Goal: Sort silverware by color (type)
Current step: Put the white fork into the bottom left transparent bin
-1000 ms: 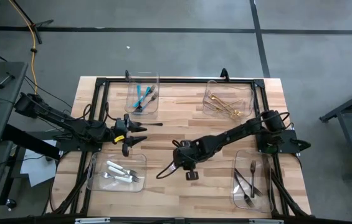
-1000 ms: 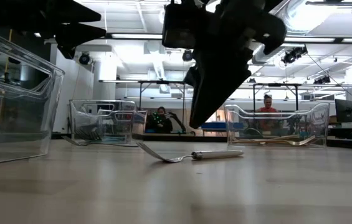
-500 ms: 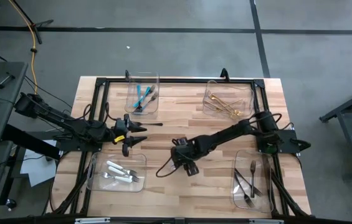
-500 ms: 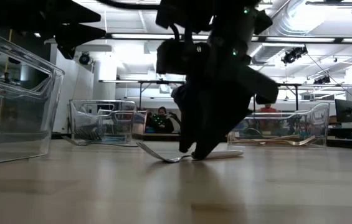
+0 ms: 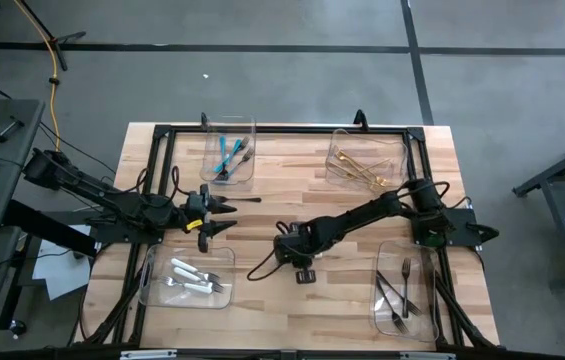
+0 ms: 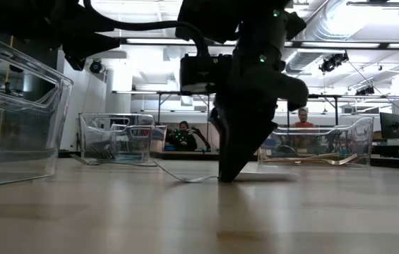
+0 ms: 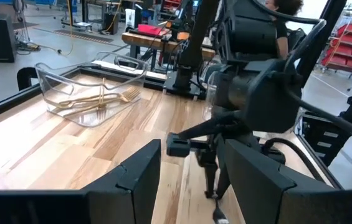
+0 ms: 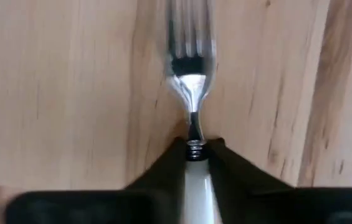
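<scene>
I find four bins already stocked by type, and my right gripper (image 5: 280, 254) closing on the last loose white-handled fork (image 8: 191, 99) mid-table; left gripper (image 5: 220, 215) idles open.

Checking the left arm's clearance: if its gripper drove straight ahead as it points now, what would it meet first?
Probably the right gripper and its arm, low at mid-table, jaws closing on the white-handled fork. The left gripper points across the table at them; depth is uncertain.
</scene>
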Tool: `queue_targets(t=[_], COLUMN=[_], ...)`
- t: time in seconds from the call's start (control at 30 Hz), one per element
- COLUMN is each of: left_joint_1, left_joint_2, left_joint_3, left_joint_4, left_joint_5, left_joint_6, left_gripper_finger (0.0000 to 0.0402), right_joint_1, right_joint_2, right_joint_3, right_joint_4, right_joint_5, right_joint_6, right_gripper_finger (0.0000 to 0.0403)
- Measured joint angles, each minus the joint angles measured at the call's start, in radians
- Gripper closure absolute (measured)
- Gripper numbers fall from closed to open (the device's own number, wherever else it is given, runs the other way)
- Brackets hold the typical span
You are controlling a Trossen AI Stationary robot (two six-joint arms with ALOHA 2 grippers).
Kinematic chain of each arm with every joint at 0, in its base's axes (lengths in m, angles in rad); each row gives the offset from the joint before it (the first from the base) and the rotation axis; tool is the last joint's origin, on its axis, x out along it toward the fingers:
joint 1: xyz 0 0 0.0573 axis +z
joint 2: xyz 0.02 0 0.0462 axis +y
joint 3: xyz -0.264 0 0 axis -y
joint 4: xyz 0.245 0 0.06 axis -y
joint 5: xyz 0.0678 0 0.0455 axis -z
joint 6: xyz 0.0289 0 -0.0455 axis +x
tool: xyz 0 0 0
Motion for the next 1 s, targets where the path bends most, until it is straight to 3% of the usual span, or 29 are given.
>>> queue_targets(t=[0.07,0.23,0.57,0.67,0.8,1.0], left_joint_1=[0.000,0.000,0.000,0.000,0.000,0.000], left_joint_2=[0.000,0.000,0.000,-0.001,-0.001,-0.001], left_joint_3=[0.000,0.000,0.000,0.000,0.000,0.000], left_joint_4=[0.000,0.003,0.009,0.009,0.009,0.008], left_joint_5=[0.000,-0.001,-0.060,-0.061,-0.060,-0.058], left_joint_6=[0.000,-0.026,-0.025,-0.025,-0.025,-0.025], left_gripper_finger=[0.0230,0.0230,0.0230,0.0230,0.0230,0.0230], right_joint_1=[0.000,0.005,0.009,0.006,0.006,0.007], right_joint_2=[0.000,0.000,-0.051,-0.091,-0.113,-0.160], right_joint_3=[0.000,0.000,-0.013,-0.016,-0.018,-0.120], right_joint_4=[0.002,0.006,-0.002,-0.040,-0.106,-0.010], right_joint_5=[0.018,0.098,0.163,0.193,0.213,0.193], right_joint_6=[0.053,0.171,0.209,0.208,0.226,0.236], right_gripper_finger=[0.0373,0.0373,0.0373,0.0400,0.0399,0.0400])
